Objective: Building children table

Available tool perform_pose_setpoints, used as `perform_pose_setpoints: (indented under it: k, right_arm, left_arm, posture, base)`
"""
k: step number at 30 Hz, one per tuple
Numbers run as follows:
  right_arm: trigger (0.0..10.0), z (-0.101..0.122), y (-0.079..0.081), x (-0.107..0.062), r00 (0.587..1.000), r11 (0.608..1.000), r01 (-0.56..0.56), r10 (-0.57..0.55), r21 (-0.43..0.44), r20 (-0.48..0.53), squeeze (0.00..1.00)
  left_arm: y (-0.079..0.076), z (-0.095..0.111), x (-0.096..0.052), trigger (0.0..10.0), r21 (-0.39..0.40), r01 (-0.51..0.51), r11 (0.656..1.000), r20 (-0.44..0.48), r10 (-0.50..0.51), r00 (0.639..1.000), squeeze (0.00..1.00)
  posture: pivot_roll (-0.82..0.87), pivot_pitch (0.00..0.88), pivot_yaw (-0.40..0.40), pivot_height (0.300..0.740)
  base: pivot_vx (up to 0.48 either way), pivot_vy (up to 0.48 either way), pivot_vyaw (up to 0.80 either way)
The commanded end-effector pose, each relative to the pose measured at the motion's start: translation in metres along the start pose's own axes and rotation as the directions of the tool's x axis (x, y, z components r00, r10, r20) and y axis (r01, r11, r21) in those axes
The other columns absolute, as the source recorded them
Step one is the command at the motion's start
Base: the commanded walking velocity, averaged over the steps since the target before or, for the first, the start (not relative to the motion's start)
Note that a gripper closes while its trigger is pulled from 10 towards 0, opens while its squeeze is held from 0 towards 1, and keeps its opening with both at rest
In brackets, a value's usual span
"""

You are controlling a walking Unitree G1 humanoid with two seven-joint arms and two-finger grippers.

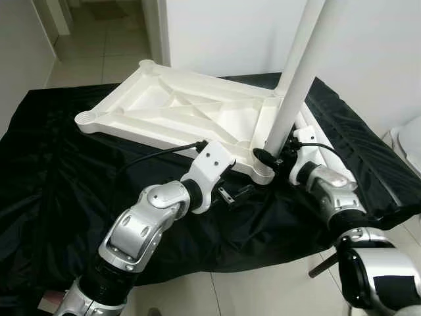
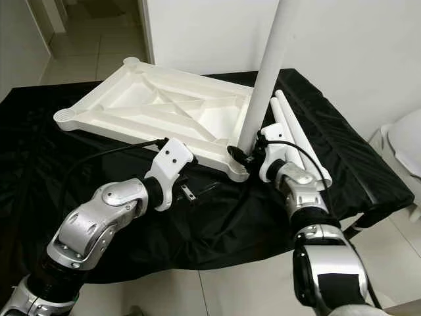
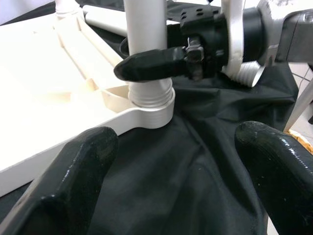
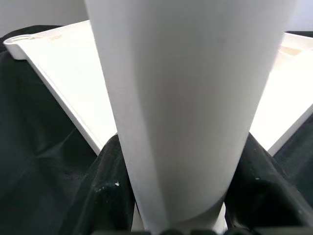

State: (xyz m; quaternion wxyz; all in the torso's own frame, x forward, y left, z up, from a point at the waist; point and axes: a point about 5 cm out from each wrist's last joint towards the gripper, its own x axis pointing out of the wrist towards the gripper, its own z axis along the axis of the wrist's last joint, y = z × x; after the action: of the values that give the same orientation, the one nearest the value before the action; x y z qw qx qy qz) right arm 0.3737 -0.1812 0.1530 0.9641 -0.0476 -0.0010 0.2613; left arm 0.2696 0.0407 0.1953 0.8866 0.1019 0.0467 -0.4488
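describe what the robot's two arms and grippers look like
Both arms are glossy silver segments with black joints. Each ends in a white wrist housing with a thin black cable looping in. The left gripper and right gripper each have two long, rounded black fingers.

Home interior: pale tiled floor (image 1: 263,289), plain white walls (image 1: 368,59), doorway (image 1: 105,33) upper left opening onto a tiled hallway.

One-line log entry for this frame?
right gripper: shut on table leg at tabletop corner socket | left gripper: open, nearby
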Motion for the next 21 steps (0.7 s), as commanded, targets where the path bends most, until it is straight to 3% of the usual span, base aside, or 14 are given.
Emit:
perform_pose_setpoints:
  k: [1,5,10,14,15,16,17,19,21]
  right_arm:
    - [0.0,-0.016,0.002,-0.003,0.997,0.996,0.064,-0.061,0.061,-0.052,0.00]
    - [0.0,-0.015,0.006,0.002,0.974,0.966,0.228,-0.225,0.123,-0.041,0.00]
    - [0.0,-0.016,0.011,0.003,0.947,0.936,0.321,-0.319,0.146,-0.039,0.00]
    - [0.0,-0.019,0.027,0.005,0.920,0.905,0.391,-0.389,0.167,-0.043,0.00]
    - [0.0,-0.021,0.038,0.008,0.890,0.870,0.454,-0.454,0.193,-0.050,0.00]
    - [0.0,-0.021,0.038,0.008,0.890,0.870,0.454,-0.454,0.193,-0.050,0.00]
    - [0.0,-0.022,0.045,0.009,0.867,0.842,0.496,-0.496,0.211,-0.057,0.00]
    - [0.0,-0.024,0.050,0.007,0.784,0.759,0.618,-0.614,0.205,-0.094,0.00]
    - [0.0,-0.024,0.050,0.007,0.784,0.759,0.618,-0.614,0.205,-0.094,0.00]
  left_arm:
    - [-0.001,-0.002,0.000,10.0,0.002,0.008,1.000,-0.005,-0.008,1.000,0.00]
    - [-0.002,-0.002,0.001,10.0,0.004,0.013,1.000,-0.008,-0.013,1.000,0.00]
    - [-0.002,-0.003,0.000,10.0,0.005,0.014,1.000,-0.008,-0.014,1.000,0.00]
    - [-0.004,-0.003,0.001,10.0,0.004,0.017,1.000,-0.007,-0.017,1.000,0.00]
    - [-0.005,-0.003,0.001,10.0,0.002,0.020,1.000,-0.007,-0.020,1.000,0.00]
    - [-0.005,-0.003,0.001,10.0,0.002,0.020,1.000,-0.007,-0.020,1.000,0.00]
    - [-0.006,-0.003,0.001,10.0,0.002,0.022,1.000,-0.007,-0.022,1.000,0.00]
    - [-0.006,-0.004,0.001,10.0,0.000,0.025,1.000,-0.008,-0.025,1.000,0.00]
    - [-0.006,-0.004,0.001,10.0,0.000,0.025,1.000,-0.008,-0.025,1.000,0.00]
  posture:
    - [-0.06,0.017,-0.005,0.740]
    - [-0.06,0.014,-0.014,0.740]
    - [-0.06,0.013,-0.017,0.740]
    - [-0.06,0.011,-0.018,0.740]
    - [-0.06,0.007,-0.020,0.740]
    - [-0.06,0.007,-0.020,0.740]
    - [-0.06,0.006,-0.019,0.740]
    - [-0.06,0.000,-0.018,0.740]
    - [-0.06,0.000,-0.018,0.740]
  base:
    - [0.000,0.000,0.00]
    - [0.000,0.000,0.00]
    - [0.000,0.000,0.00]
    - [0.000,0.000,0.00]
    - [0.000,0.000,0.00]
    - [0.000,0.000,0.00]
    - [0.000,0.000,0.00]
    - [0.000,0.000,0.00]
    - [0.000,0.000,0.00]
